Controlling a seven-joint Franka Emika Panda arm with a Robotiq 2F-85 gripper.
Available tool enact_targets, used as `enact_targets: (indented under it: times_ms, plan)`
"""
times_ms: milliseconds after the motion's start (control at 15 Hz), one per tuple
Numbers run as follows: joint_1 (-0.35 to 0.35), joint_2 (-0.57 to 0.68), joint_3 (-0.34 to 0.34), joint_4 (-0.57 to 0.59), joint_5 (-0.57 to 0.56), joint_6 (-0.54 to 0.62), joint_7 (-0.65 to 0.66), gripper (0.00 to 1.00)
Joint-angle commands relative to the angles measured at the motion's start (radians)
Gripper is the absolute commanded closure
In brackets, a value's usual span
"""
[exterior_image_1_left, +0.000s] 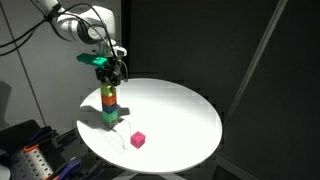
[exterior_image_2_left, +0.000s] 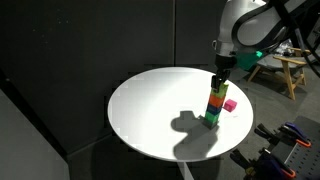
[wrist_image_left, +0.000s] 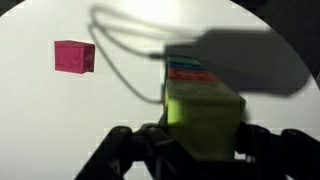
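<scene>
**Gripper closed on top of block stack**

Exterior view, arm from upper left: the arm (exterior_image_1_left: 75, 25) reaches in from above, wrist pointing straight down over the stack (exterior_image_1_left: 109, 108). The gripper (exterior_image_1_left: 113, 80) sits at the stack's top. The stack stands upright near the edge of the round white table (exterior_image_1_left: 185, 110), with blocks of mixed colours and green at the base. A pink cube (exterior_image_1_left: 138, 139) lies apart from it on the table.

Exterior view, arm from upper right: the gripper (exterior_image_2_left: 218, 72) is vertical on the stack (exterior_image_2_left: 215, 105), near the table (exterior_image_2_left: 150, 115) edge. The cube (exterior_image_2_left: 230, 104) lies just beside the stack.

Wrist view: the fingers (wrist_image_left: 122, 148) are clamped on either side of the top block (wrist_image_left: 203, 118), which is yellow-green and fills the gripper (wrist_image_left: 200, 150). Lower blocks show red and teal edges beyond it. The cube (wrist_image_left: 74, 56) is well apart, upper left.
</scene>
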Motion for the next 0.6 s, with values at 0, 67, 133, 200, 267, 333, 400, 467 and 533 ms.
enact_targets:
  times_ms: [0, 67, 133, 200, 267, 333, 400, 467, 533]
  plan:
    - [-0.001, -0.006, -0.005, 0.018, -0.011, -0.023, 0.002, 0.75]
    - [-0.001, -0.009, -0.005, 0.019, -0.011, -0.028, 0.000, 0.75]
    - [-0.002, -0.015, -0.005, 0.020, -0.013, -0.035, 0.001, 0.75]
    - [-0.002, -0.019, -0.005, 0.022, -0.011, -0.043, -0.004, 0.75]
    - [-0.002, -0.025, -0.006, 0.023, -0.012, -0.052, -0.005, 0.75]
    - [-0.003, -0.030, -0.007, 0.026, -0.013, -0.062, -0.004, 0.75]
    - [-0.004, -0.036, -0.008, 0.029, -0.011, -0.073, -0.008, 0.75]
    - [-0.004, -0.042, -0.009, 0.030, -0.012, -0.081, -0.007, 0.75]
    - [-0.006, -0.049, -0.012, 0.032, -0.013, -0.091, -0.007, 0.75]
